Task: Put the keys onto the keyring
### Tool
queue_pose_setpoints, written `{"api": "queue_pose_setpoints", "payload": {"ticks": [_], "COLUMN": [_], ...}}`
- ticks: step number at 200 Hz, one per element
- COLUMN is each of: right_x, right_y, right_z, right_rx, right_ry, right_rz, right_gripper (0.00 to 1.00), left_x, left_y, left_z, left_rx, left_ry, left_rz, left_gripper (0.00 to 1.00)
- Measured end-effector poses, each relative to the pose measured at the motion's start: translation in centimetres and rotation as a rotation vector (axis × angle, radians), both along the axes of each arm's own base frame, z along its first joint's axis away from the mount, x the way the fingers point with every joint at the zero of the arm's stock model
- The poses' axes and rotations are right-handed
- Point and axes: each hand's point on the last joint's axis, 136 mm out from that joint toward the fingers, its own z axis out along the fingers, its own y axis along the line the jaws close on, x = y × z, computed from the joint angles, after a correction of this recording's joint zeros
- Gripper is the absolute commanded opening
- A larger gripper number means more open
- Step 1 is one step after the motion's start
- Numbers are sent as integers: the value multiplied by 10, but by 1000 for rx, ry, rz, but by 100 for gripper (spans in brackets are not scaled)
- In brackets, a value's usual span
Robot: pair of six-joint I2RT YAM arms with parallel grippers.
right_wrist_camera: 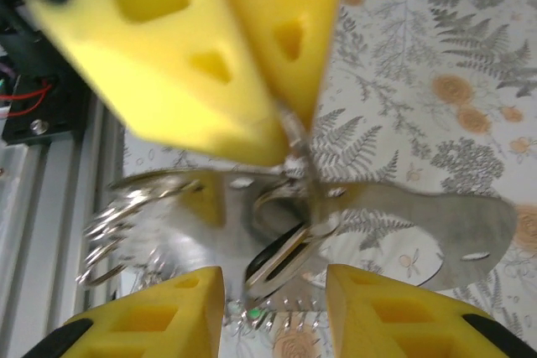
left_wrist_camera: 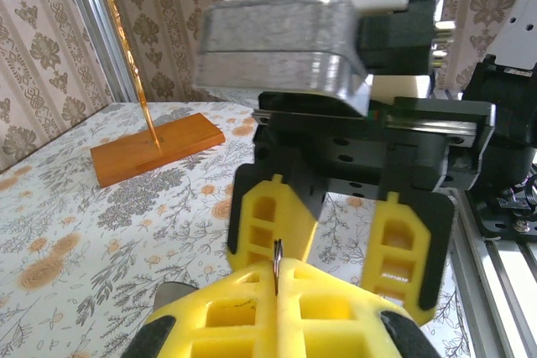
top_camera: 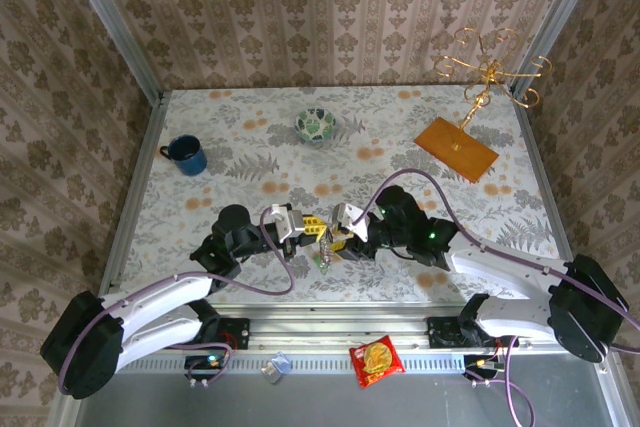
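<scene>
**A:** Start on the left. What has the left claw (left_wrist_camera: 276,281) got?

**B:** It is pinched tight on a thin strip of metal (left_wrist_camera: 276,262), seen edge-on between its yellow tips. The right wrist view shows that strip running down into the keys (top_camera: 325,250). So the whole bunch hangs from that claw, lifted off the tabletop (top_camera: 250,147) near its front edge.

**A:** What is in the bunch?

**B:** A dark key (right_wrist_camera: 281,257) sits in the middle, with blurred silvery wire coils (right_wrist_camera: 117,224) on one side and a flat silvery plate (right_wrist_camera: 419,220) on the other. A speck of green low down could be a green-headed key, but it is too small to be sure.

**A:** And the keyring?

**B:** I cannot make out a brown loop anywhere, so I cannot say which keys are on it.

**A:** The right claw (right_wrist_camera: 273,312)?

**B:** Half spread, one tip on either side of the dark key, and not touching it as far as I can see. It grips nothing.

**A:** So how far along?

**B:** I would judge it mid-job. The bunch is lifted and held between the two claws, but nothing shows the threading done. What seems left is to take a key in the right claw and work it onto the ring.
</scene>
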Motion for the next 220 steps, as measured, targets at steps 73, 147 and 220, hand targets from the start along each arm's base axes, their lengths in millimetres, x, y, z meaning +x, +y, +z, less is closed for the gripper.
{"api": "queue_pose_setpoints", "payload": {"ticks": [73, 147, 220], "right_x": [9, 5, 3], "right_y": [5, -8, -18], "right_z": [6, 21, 25], "right_rx": [38, 17, -47], "right_ry": [-29, -106, -144], "right_rz": [-35, -40, -37], "right_gripper": [14, 1, 0], "left_x": [-1, -1, 1], "left_y": [-1, 0, 2], "left_z": [0, -6, -15], "left_rx": [1, 20, 68], "left_ry": [1, 18, 9], "left_rz": [-5, 0, 22], "left_gripper": [0, 0, 0]}}
